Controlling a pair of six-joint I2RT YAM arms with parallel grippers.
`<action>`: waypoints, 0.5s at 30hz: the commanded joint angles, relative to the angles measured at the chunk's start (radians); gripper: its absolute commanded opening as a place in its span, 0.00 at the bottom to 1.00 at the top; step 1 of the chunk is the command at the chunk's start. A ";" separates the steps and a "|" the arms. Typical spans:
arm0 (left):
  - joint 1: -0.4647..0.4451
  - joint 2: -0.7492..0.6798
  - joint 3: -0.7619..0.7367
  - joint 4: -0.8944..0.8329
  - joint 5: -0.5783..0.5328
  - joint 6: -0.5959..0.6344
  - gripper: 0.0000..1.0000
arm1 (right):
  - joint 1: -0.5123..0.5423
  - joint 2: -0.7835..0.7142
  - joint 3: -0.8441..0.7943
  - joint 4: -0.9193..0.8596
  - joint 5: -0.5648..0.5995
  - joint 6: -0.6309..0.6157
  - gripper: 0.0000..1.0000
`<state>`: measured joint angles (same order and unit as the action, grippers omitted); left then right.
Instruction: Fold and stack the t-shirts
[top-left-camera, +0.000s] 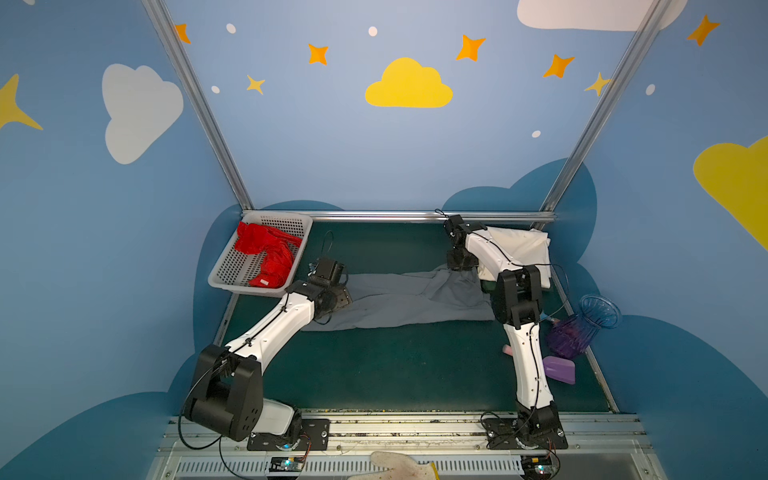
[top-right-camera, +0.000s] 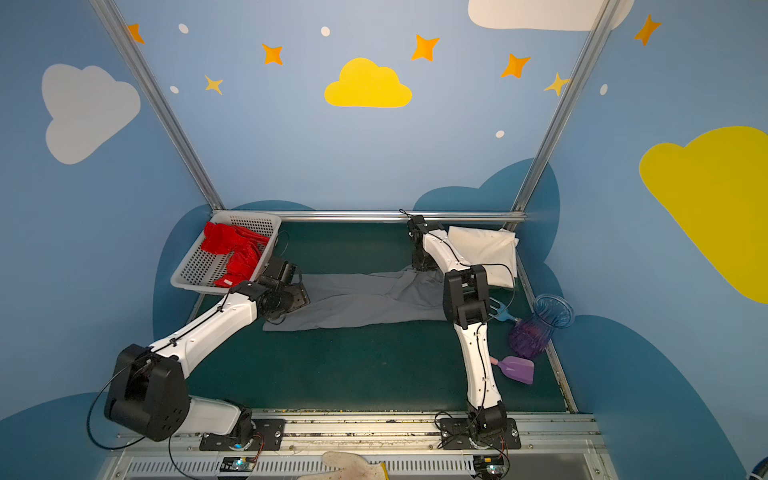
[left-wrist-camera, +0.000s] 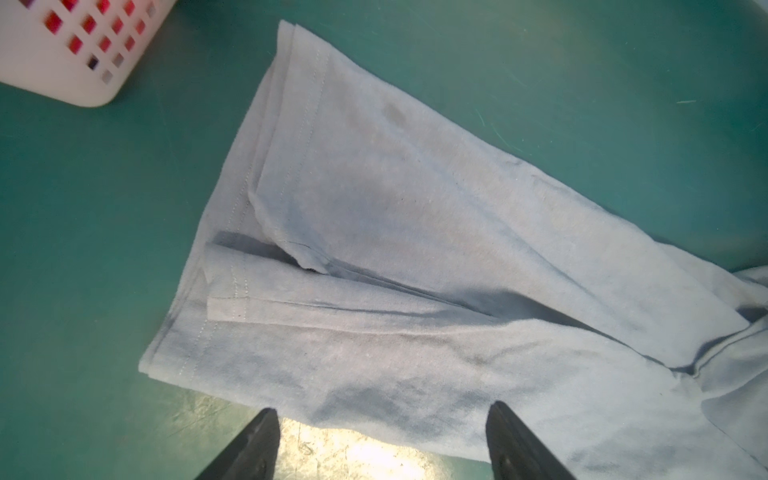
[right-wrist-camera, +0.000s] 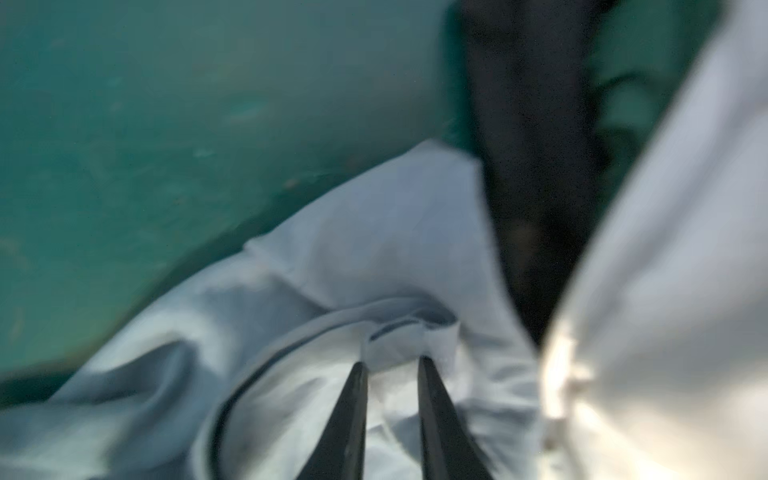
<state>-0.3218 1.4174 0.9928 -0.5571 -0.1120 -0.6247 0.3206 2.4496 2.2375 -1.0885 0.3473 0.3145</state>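
Lying flat on the green mat (top-left-camera: 374, 365), the grey t-shirt (top-left-camera: 399, 299) looks soft, light and limp. The right gripper (right-wrist-camera: 392, 360) is open just above a fold near its neckline. The left gripper (left-wrist-camera: 382, 409) hangs spread above the hem, where a corner is probably the best hold.

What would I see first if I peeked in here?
The bright red t-shirt jumps out, crumpled in the white basket at the far left corner of the green table. Next comes the grey t-shirt, stretched across the middle of the table. A folded cream-white t-shirt sits in the far right corner.
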 joint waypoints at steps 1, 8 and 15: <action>0.000 -0.019 0.006 -0.036 -0.012 0.002 0.77 | -0.017 0.031 0.074 -0.091 0.133 -0.006 0.24; 0.007 -0.040 -0.017 -0.032 -0.023 -0.003 0.78 | -0.035 0.002 0.067 -0.122 0.169 -0.002 0.26; 0.014 -0.027 -0.013 -0.028 -0.023 0.003 0.78 | -0.014 -0.220 -0.165 0.019 -0.029 0.044 0.33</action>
<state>-0.3141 1.3937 0.9871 -0.5690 -0.1196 -0.6250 0.2909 2.3547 2.1323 -1.1236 0.4171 0.3267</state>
